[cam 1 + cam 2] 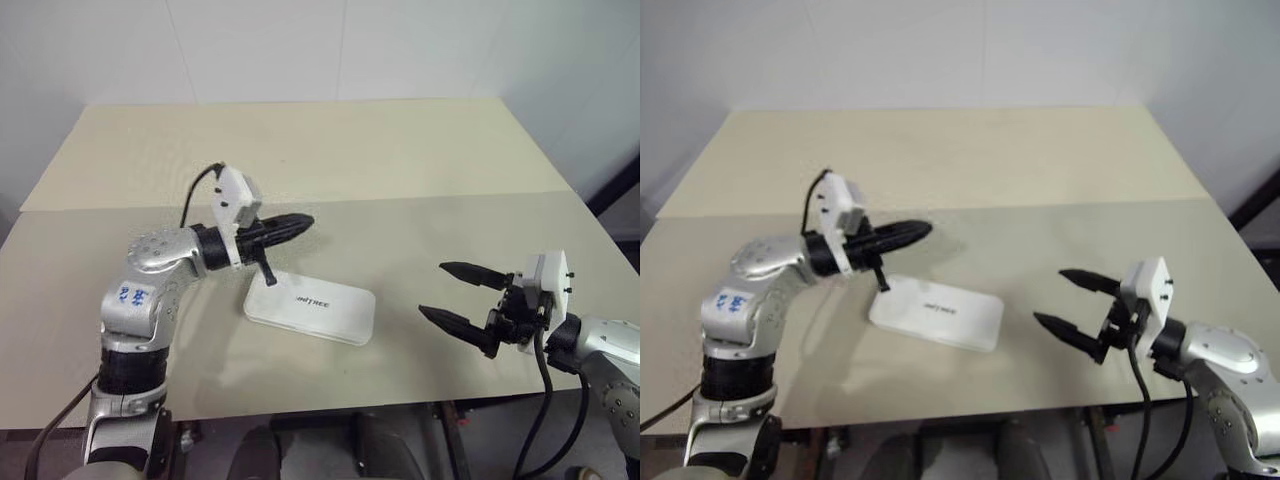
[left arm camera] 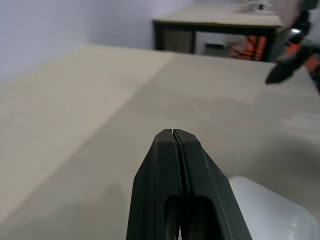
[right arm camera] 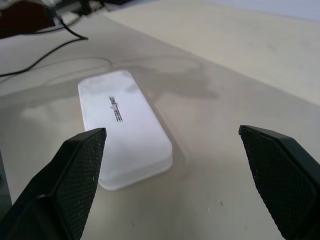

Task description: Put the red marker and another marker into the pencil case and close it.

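Pencil case [image 1: 311, 308]: closed on table [image 1: 400, 160], just below left claw [image 1: 302, 222], apart from right claw [image 1: 440, 290].
Left claw: pressed together, empty.
Right claw: spread wide, empty.

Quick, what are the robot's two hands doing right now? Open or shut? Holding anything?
Left gripper: shut, holding nothing, above the closed pencil case.
Right gripper: wide open, holding nothing.
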